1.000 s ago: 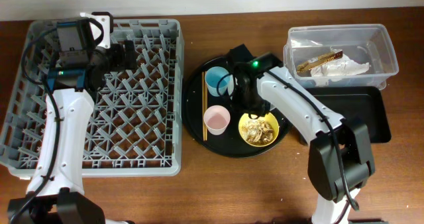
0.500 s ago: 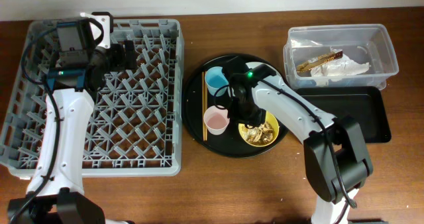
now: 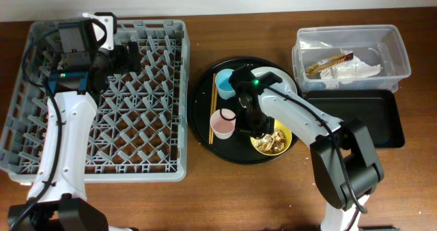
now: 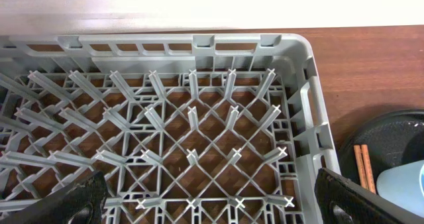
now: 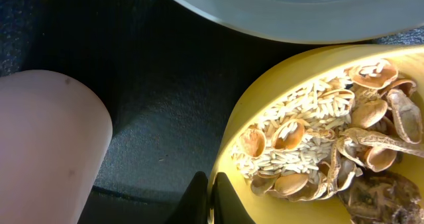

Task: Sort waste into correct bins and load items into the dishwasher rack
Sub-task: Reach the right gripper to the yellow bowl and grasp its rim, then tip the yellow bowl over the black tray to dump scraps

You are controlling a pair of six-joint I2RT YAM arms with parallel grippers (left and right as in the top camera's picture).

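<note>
Beneath its own arm, the right hand pinches the half-hidden yellow bowl.

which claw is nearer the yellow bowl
Right. The right claw grips the yellow bowl at its rim; the left claw hangs open over the dishwasher rack, far from the bowl.

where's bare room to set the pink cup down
Bare wood lies between the grey pegged dishwasher rack and the clear rectangular plastic tub, beyond the round black tray. The shallow black rectangular tray looks empty. The round tray is crowded: small pink cup, yellow bowl, right gripper.
</note>
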